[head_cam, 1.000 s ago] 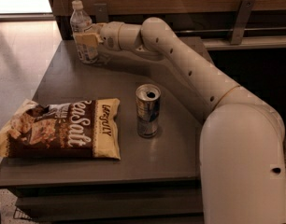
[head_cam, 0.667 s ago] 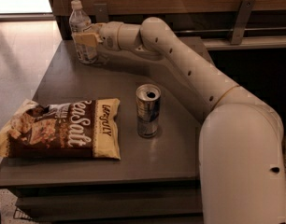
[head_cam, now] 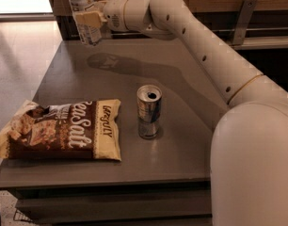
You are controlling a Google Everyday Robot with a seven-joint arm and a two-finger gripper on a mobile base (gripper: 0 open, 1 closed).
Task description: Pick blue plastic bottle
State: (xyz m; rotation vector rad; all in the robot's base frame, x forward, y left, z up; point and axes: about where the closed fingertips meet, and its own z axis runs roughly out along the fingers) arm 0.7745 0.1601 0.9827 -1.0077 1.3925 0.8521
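Observation:
The blue plastic bottle (head_cam: 84,14) is a small clear bottle with a pale label; its top is cut off by the frame's upper edge. It hangs in the air above the far left part of the grey table (head_cam: 181,79), its shadow on the surface below. My gripper (head_cam: 91,19) is shut on the bottle's middle, with a cream fingertip (head_cam: 86,18) across the label. My arm reaches in from the right.
A silver-and-blue drink can (head_cam: 148,111) stands upright mid-table. A brown and cream chip bag (head_cam: 64,130) lies flat at the front left. A wooden wall with a metal bracket (head_cam: 240,20) runs behind the table. The floor lies to the left.
The bottle stood on the table's far left with my gripper around it. Now it is lifted clear of the surface, held in my gripper.

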